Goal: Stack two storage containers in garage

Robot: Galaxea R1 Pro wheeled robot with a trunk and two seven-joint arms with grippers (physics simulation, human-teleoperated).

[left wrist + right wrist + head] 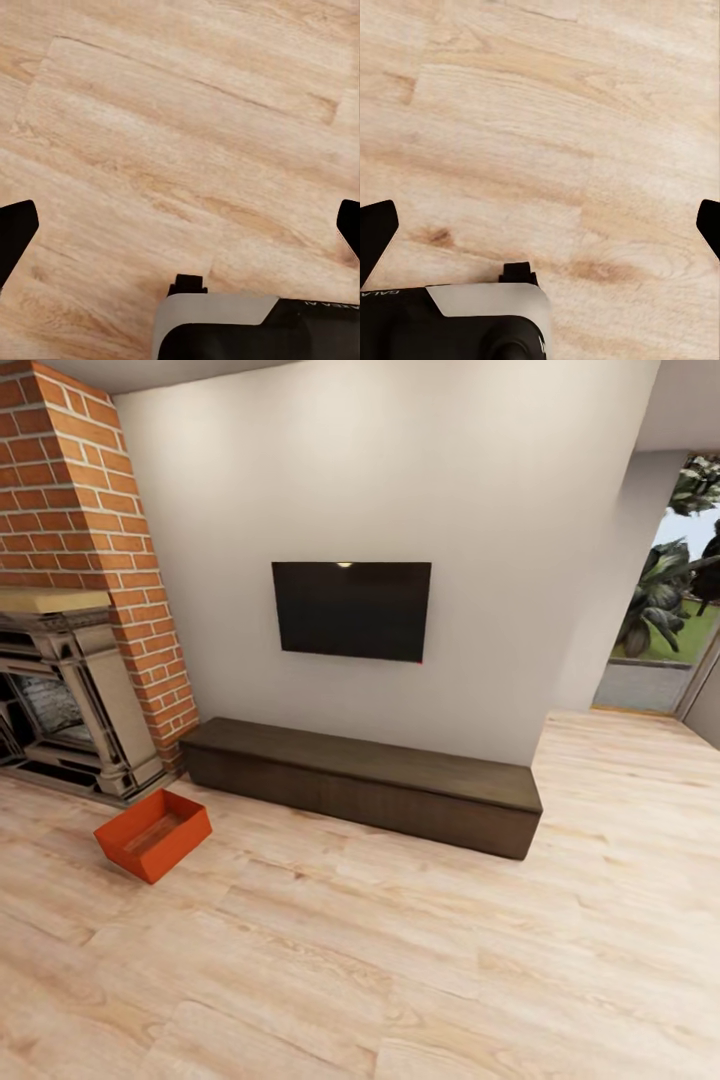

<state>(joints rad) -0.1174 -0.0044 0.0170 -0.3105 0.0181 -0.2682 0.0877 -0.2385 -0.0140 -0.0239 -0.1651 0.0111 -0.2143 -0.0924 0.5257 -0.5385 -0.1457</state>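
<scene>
From my head camera, one orange bin [153, 834] sits on the wood floor [400, 960] at eight o'clock, beside the fireplace [70, 700], long axis running toward two o'clock; my left arm should be nearer. Left claw [180, 217] hangs spread wide over bare planks. Right claw [540, 217] likewise gapes, holding nothing

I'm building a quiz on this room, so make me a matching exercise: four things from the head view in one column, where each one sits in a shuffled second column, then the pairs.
Things:
1. orange bin
2. television
3. long dark bench
4. fireplace

Places:
A. mounted on the white wall
B. set into the red brick chimney
C. on the wood floor in front of the fireplace
D. along the foot of the wall, under the television

Pairs: 1-C, 2-A, 3-D, 4-B
</scene>
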